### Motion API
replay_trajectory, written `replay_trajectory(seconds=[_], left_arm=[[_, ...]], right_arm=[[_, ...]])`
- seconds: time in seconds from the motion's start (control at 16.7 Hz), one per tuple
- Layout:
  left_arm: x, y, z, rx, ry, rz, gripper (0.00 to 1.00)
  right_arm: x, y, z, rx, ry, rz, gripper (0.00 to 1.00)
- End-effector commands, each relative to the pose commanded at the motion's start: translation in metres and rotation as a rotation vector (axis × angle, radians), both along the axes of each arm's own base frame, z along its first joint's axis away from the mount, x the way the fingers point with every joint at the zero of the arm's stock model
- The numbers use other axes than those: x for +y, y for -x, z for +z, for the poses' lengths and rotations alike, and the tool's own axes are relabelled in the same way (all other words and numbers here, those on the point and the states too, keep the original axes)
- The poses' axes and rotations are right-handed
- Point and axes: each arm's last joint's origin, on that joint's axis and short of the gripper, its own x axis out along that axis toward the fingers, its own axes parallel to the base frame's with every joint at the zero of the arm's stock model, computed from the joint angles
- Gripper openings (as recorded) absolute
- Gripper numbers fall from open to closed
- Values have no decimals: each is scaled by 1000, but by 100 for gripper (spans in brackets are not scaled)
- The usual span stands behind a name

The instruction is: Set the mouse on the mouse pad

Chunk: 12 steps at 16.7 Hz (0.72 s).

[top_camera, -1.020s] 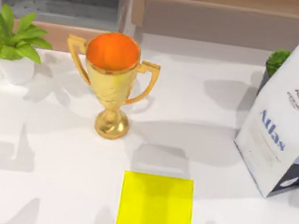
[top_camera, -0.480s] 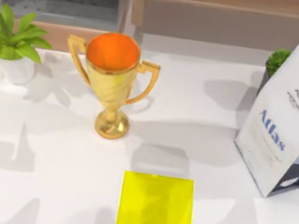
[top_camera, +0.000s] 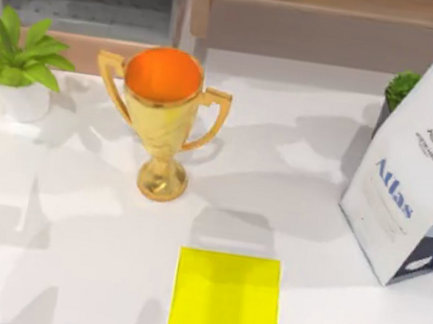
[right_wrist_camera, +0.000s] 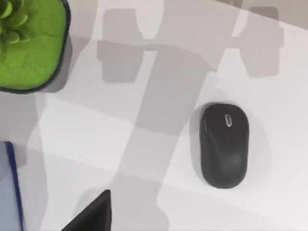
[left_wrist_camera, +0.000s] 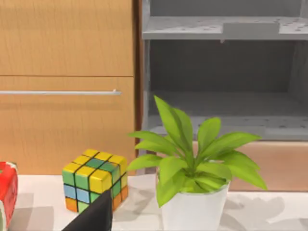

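Mouse (right_wrist_camera: 224,144): lying on table (right_wrist_camera: 144,72), not yet grasped.
Mouse pad (top_camera: 226,303): bare.
End effector state: cannot be told.

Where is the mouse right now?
The black mouse lies flat on the bare white table in the right wrist view, apart from a dark-potted green plant; it is not on the yellow mouse pad.
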Motion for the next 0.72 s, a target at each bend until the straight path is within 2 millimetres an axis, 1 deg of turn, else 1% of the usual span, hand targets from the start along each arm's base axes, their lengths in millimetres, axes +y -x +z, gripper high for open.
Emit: replay_trajectory(seconds=[0.12,0.18,0.3,0.42,0.54,0.72], left_arm=[[0,0,0,0,0,0,100],[0,0,0,0,0,0,100],[0,0,0,0,0,0,100],[0,0,0,0,0,0,100],[0,0,0,0,0,0,100],[0,0,0,0,0,0,100]], right_arm=[[-10,-35,-25,128,7,18,100],[-15,-49,-38,187,9,24,100],[-26,-69,-64,293,12,27,100],[-36,-81,-86,376,12,23,100],[-44,-87,-99,430,12,17,100],[-47,-89,-104,450,12,13,100]])
